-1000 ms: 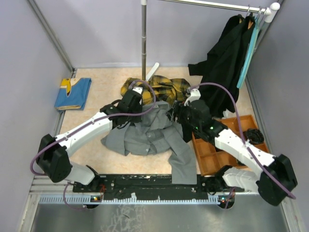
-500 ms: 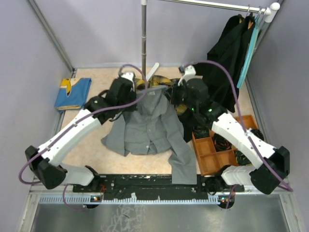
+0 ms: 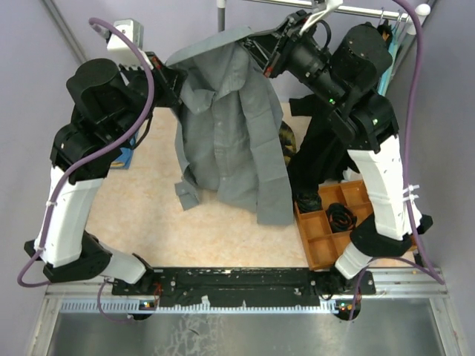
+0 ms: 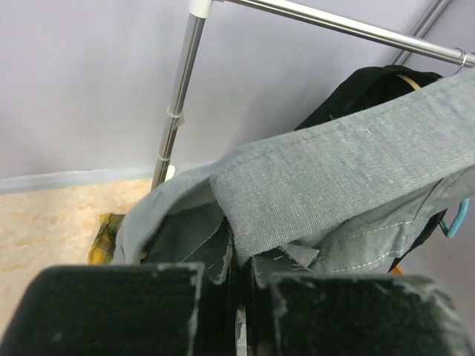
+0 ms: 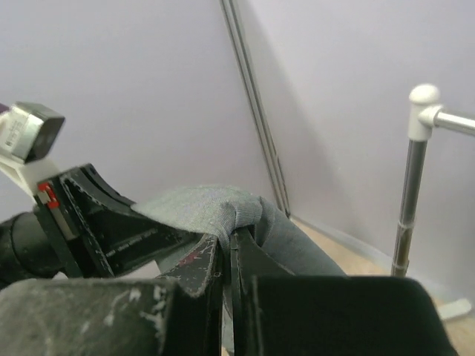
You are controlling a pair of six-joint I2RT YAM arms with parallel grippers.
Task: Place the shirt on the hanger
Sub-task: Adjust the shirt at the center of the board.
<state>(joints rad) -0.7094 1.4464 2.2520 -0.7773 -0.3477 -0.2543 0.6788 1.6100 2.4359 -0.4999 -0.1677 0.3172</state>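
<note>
**Shirt off the table and spread in the air**

- Change: a second ago the grey shirt (image 3: 230,126) lay crumpled on the table. Now it hangs full length between the two raised arms, collar end far and high, hem and one sleeve dangling near.
- Left gripper (image 4: 239,256): jaws pressed together on the collar band. Right gripper (image 5: 228,245): shut within the last second, now pinching a fold at the opposite shoulder.
- Judgement: lift done and neckline stretched. The garment looks ready for threading, which has not begun.
- Hanger (image 4: 454,221): only a teal sliver shows at the far right, under the rail (image 4: 334,26) and apart from the shirt. Its bar shape can't be told.
- Room: lilac walls and a beige table (image 3: 148,215). A black garment (image 3: 319,156) hangs far right, with an orange tray (image 3: 326,230) near right.
</note>
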